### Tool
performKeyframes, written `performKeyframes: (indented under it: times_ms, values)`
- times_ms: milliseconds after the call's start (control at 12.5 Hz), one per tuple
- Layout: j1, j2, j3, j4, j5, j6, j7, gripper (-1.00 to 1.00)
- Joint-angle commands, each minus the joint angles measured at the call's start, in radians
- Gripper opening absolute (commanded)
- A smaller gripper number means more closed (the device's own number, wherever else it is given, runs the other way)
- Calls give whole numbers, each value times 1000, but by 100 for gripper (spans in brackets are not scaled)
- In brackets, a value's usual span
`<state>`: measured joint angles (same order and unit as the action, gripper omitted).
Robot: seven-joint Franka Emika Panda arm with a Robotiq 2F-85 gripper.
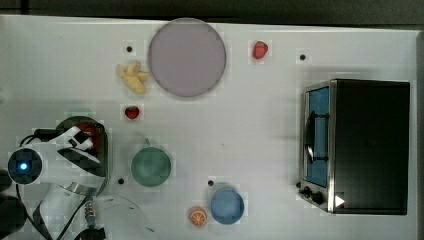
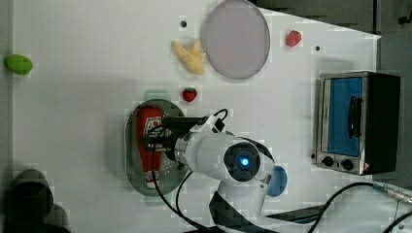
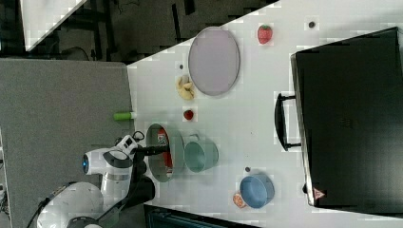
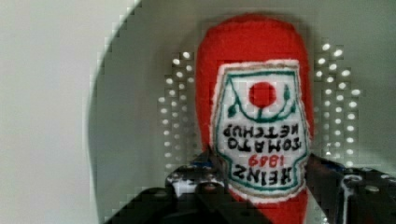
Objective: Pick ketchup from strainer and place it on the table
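The ketchup (image 4: pixel 252 60), a red bottle with a white label, lies lengthwise in the pale green strainer (image 4: pixel 140 116). In the left view the ketchup (image 2: pixel 148 131) fills the middle of the strainer (image 2: pixel 133 160), white cap toward the left view's bottom. My gripper (image 4: pixel 261 163) reaches down into the strainer, one dark finger pressed against each side of the bottle's lower body. In the top view the arm covers most of the strainer (image 1: pixel 106 145), at the left of the white table (image 1: pixel 250 130), and a bit of red ketchup (image 1: pixel 90 131) shows beside the gripper (image 1: pixel 82 142).
A green cup (image 1: pixel 151 166) stands just right of the strainer in the top view. Around it are a strawberry (image 1: pixel 132 112), a banana (image 1: pixel 133 76), a grey plate (image 1: pixel 186 57), a blue bowl (image 1: pixel 227 205), an orange slice (image 1: pixel 197 216) and a toaster oven (image 1: pixel 360 145).
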<state>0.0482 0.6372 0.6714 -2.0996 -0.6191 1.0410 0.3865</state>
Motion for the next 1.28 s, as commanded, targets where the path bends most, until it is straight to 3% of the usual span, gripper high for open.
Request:
performKeyframes:
  times_ms: [80, 320, 640, 1040, 1280]
  values:
    - [-19, -79, 59, -26, 46, -17, 52, 13]
    - [-96, -191, 162, -25, 240, -122, 28, 13]
    - [-215, -320, 262, 31, 446, -333, -200, 13]
    - [-327, -441, 257, 160, 536, -660, -453, 13]
    - [-416, -498, 216, 209, 536, -689, -576, 13]
